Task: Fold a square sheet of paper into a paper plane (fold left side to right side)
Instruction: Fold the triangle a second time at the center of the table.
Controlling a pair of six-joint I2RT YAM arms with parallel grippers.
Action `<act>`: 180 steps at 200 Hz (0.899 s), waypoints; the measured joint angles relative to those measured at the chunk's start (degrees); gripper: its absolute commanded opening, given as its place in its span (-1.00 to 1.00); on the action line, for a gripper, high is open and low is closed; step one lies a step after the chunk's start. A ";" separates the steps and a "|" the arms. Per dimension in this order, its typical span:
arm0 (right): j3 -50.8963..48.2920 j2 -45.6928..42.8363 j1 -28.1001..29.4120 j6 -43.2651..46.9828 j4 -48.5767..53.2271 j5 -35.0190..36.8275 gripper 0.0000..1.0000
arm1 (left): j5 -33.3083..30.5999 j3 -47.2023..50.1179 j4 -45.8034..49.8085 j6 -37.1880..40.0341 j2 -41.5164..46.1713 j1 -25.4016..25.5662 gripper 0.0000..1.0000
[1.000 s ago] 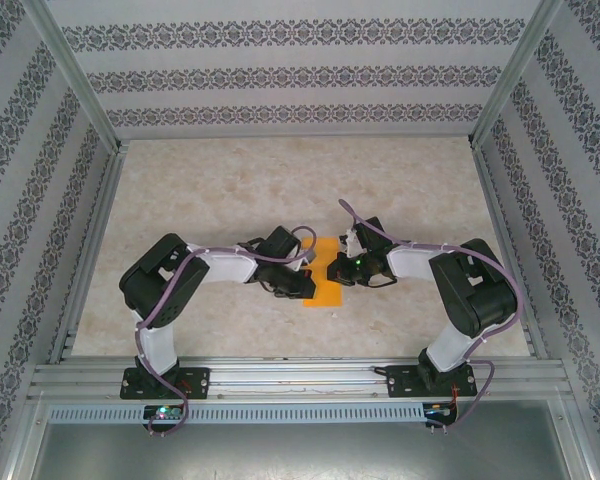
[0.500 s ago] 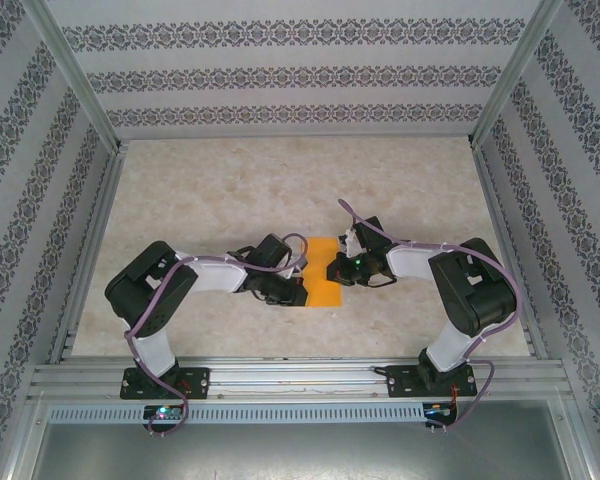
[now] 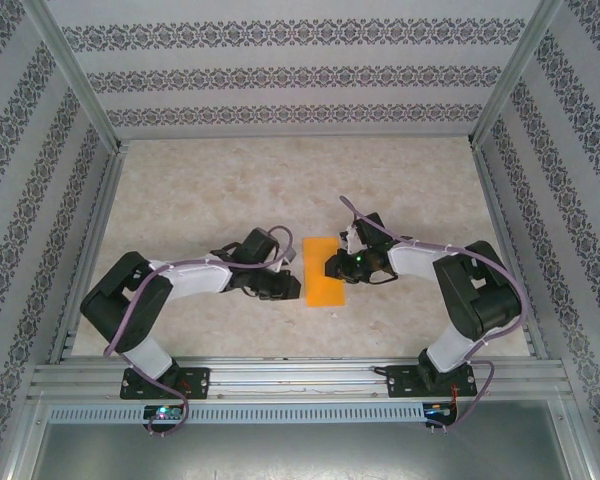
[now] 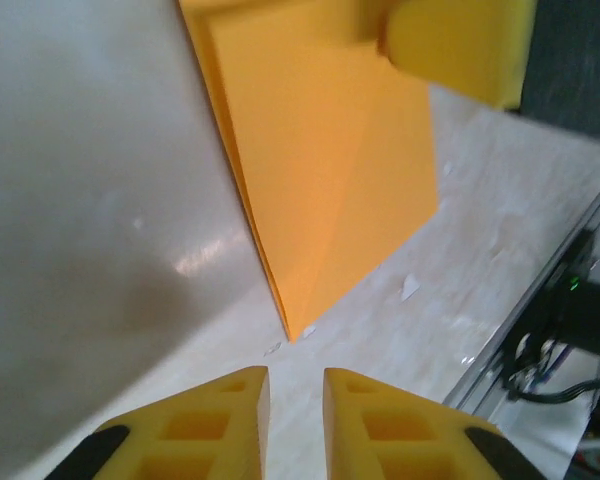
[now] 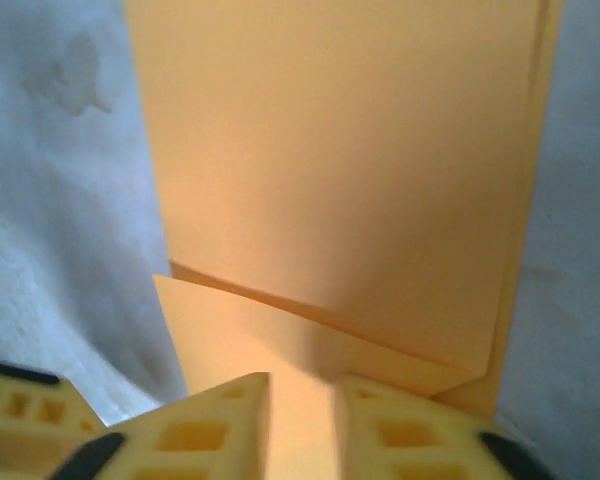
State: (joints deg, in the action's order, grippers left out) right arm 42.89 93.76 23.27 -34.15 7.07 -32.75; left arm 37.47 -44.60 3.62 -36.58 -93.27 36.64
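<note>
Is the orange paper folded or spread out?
Folded: the orange paper lies as a narrow strip, with layered edges and a slanted crease showing.

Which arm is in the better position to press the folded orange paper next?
Probably right: the right gripper is over the paper; the left gripper is off it, over the table.

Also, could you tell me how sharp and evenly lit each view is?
Top external: evenly lit and sharp, the orange paper crisp. Left wrist: a glare patch and a dark shadow on the table. Right wrist: soft, with the yellow fingers blurred close to the lens.
</note>
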 measured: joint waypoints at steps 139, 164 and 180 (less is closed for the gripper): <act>-6.95 -12.41 -7.80 -0.17 -4.48 1.79 0.27 | 4.13 -9.62 -7.67 -1.11 -13.29 -2.97 -0.65; -7.50 -12.50 -7.80 -0.15 -4.76 0.79 0.27 | 4.31 -10.27 -7.58 -0.74 -13.64 -2.97 -0.64; -7.72 -12.85 -7.80 -0.15 -4.83 0.31 0.27 | 4.15 -10.40 -7.45 0.13 -13.64 -2.97 -0.54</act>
State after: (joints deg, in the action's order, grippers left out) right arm 35.18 80.90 15.46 -34.30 2.24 -32.45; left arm 41.63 -55.00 -3.84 -36.45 -106.91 33.67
